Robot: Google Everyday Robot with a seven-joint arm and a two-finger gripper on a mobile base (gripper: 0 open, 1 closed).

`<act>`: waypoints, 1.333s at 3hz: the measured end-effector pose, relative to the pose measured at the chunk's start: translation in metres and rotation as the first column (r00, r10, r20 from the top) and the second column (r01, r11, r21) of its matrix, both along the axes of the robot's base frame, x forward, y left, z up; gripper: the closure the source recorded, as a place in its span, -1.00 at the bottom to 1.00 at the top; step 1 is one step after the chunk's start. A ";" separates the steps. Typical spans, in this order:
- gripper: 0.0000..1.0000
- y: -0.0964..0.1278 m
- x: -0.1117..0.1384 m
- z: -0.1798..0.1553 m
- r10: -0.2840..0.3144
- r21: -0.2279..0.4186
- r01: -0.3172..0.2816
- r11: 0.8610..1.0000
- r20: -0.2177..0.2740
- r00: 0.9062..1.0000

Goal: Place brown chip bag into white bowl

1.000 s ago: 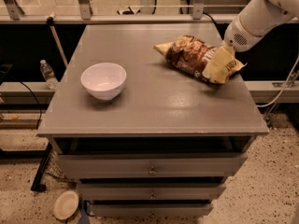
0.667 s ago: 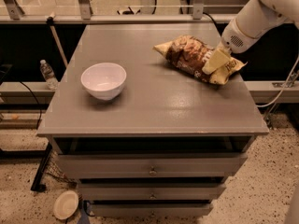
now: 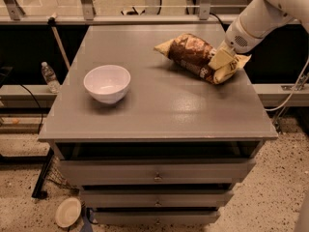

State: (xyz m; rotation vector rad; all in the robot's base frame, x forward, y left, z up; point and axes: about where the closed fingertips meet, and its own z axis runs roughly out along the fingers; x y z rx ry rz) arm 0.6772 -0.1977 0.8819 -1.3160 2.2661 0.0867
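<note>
On the grey cabinet top, the gripper rests at the right end of the brown chip bag, barely shifted from before. Whether it grips cannot be told. The bag's lettering is unreadable. The white bowl stands well to the gripper's left.

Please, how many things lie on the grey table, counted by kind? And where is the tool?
Bags: 1, the brown chip bag
Bowls: 1, the white bowl
Total: 2 on the table
The tool is at the right end of the bag, near the table's right edge.
</note>
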 end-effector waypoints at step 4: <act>1.00 0.053 -0.032 0.124 0.134 -0.027 -0.133 0.991 0.345 0.929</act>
